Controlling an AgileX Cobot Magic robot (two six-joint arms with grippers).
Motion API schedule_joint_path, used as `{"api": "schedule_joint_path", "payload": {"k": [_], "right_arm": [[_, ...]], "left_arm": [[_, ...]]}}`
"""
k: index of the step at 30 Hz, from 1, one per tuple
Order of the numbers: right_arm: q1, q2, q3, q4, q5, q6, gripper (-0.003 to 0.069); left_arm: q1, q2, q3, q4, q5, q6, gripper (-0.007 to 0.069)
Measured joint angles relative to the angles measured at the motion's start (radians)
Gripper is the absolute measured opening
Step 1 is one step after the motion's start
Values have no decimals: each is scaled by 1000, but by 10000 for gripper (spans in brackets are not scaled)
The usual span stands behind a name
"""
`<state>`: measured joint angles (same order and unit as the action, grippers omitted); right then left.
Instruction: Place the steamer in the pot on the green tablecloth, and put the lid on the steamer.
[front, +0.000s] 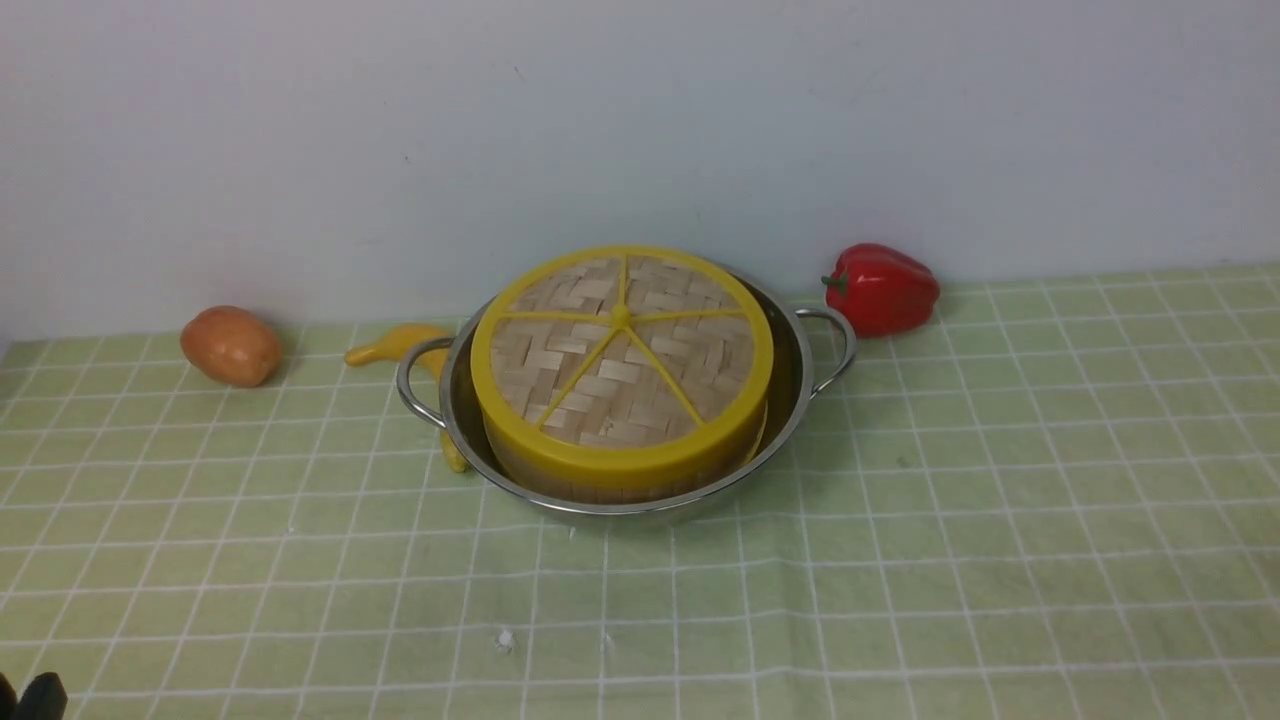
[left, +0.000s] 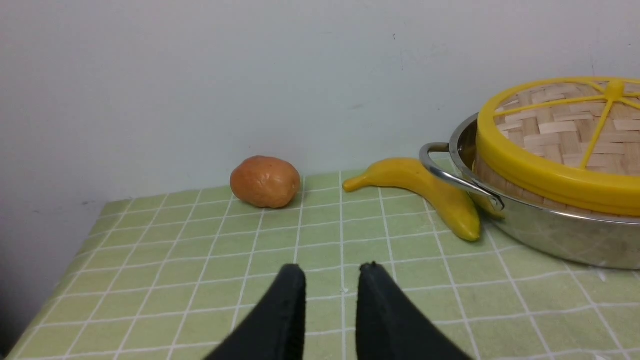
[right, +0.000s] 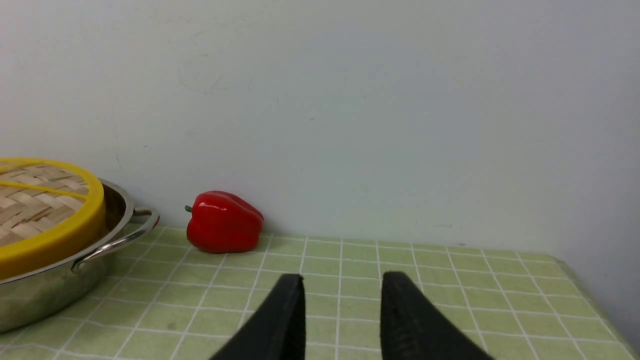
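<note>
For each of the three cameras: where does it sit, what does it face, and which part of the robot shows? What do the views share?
Front view: between the arms, facing the lid on the steamer in the pot; only a black scrap at the lower left corner.
Left wrist view: low over the green tablecloth, facing potato and banana; left gripper, parted, empty.
Right wrist view: low, facing the red pepper; right gripper, parted, empty.
Shared: pot, lid, tablecloth, wall.
</note>
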<state>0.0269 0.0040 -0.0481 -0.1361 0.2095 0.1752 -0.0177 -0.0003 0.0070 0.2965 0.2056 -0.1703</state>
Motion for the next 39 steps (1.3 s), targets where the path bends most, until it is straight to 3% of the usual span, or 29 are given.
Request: {"api": "schedule_joint_path", "payload": {"k": [39], "right_arm": [[0, 0, 0, 0, 0, 7, 240]], "left_arm": [[0, 0, 0, 0, 0, 0, 202]]}}
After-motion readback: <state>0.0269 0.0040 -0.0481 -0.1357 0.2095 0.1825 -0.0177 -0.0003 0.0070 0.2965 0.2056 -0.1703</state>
